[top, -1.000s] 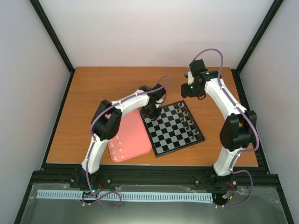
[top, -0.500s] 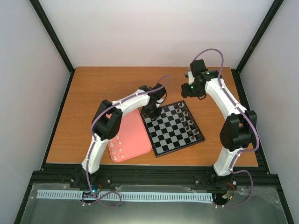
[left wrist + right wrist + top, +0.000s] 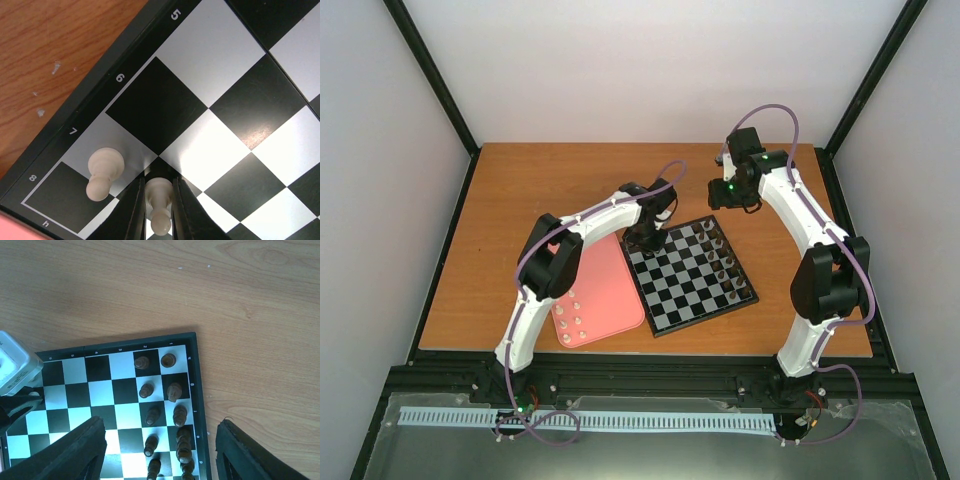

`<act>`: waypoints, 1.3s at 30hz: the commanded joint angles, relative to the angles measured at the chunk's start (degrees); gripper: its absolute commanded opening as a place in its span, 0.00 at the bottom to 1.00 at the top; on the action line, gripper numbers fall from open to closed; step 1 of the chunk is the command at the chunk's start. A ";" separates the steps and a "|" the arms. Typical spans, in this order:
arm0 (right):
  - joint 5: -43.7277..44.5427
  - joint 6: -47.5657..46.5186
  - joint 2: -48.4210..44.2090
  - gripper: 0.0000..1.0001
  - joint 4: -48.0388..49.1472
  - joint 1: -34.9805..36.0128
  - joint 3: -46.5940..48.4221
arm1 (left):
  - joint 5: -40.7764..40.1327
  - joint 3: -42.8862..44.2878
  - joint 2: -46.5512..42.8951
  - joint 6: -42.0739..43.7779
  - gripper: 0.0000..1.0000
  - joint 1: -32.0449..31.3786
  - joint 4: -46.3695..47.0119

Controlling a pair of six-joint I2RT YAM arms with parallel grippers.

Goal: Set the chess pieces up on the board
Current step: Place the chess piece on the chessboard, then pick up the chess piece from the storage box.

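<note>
At the corner of the board, a tip-over could happen.
The left end effector pinches one pale pawn just beside a standing pawn; a crooked drop could knock both. The right end effector is part open, empty.

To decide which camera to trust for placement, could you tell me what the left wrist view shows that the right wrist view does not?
Left wrist only: a cream pawn pinched between the left fingers, and a second cream pawn standing beside it. Right wrist only: the dark brown pieces in two lines along one edge, framed by the open right fingers. Both: the board on the wooden table.
</note>
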 commanded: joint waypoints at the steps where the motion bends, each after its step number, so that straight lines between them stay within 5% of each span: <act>1: -0.77 -0.85 0.38 0.61 0.16 -0.54 0.72 | -0.27 -1.61 0.96 0.32 0.11 -0.60 1.06; 19: -1.66 -0.86 0.04 0.61 0.17 -0.55 0.97 | -0.01 -4.00 -5.45 0.46 0.27 -0.66 -0.02; 26: -1.83 -0.78 0.05 0.61 0.23 -0.50 1.26 | 0.95 -3.62 -12.66 0.76 0.47 -0.61 -3.40; 31: -2.08 -0.61 0.17 0.61 0.12 -0.51 1.94 | -0.83 -4.21 -18.46 -0.11 0.76 -0.43 -4.87; 39: -2.78 -0.69 0.29 0.61 -0.71 -0.55 2.93 | -4.82 -20.06 -27.70 -8.99 0.74 9.45 -2.73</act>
